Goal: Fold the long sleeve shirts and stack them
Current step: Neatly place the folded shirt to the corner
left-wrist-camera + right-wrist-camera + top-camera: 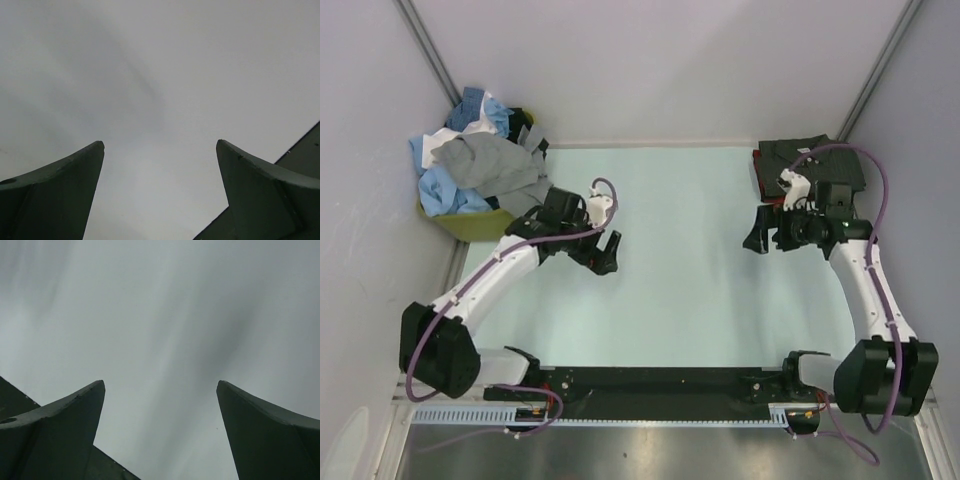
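Folded shirts (820,155) lie just beyond the empty right pincer (756,240).

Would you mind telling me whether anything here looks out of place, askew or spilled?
Nothing looks damaged or spilled. The only untidy spot is the heap of unfolded shirts, blue, white and grey, bulging over the rim of the yellow-green bin at the far left. The folded dark stack at the far right lies fairly square.

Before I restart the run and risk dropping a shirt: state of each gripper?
Left gripper: jaws open, holding nothing.
Right gripper: jaws open, holding nothing.
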`<state>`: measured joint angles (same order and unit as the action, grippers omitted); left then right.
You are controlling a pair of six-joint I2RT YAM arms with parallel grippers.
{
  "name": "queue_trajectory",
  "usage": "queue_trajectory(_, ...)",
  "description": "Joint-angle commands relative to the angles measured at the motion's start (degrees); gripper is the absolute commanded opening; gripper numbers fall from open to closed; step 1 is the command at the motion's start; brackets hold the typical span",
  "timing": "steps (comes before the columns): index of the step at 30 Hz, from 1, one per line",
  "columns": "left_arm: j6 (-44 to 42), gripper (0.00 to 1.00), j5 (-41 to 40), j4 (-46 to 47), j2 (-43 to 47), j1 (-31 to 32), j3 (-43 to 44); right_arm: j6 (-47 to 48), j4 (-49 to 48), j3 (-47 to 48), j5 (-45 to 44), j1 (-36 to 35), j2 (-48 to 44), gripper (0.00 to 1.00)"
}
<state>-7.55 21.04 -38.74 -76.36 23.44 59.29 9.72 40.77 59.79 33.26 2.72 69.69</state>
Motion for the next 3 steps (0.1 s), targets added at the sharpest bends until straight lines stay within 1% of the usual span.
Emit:
queue_trajectory(1,0.6,1.00,-7.1,3.1,3.0,-0.3,0.7,2.1,-1.1,1.3,-2.1,1.2,-1.5,1.00)
queue_trajectory(3,0.6,1.00,-9.9,3.7,3.3,-0.3,1.4,3.0,-1.0,2.9,-3.1,1.0,-1.3,1.00)
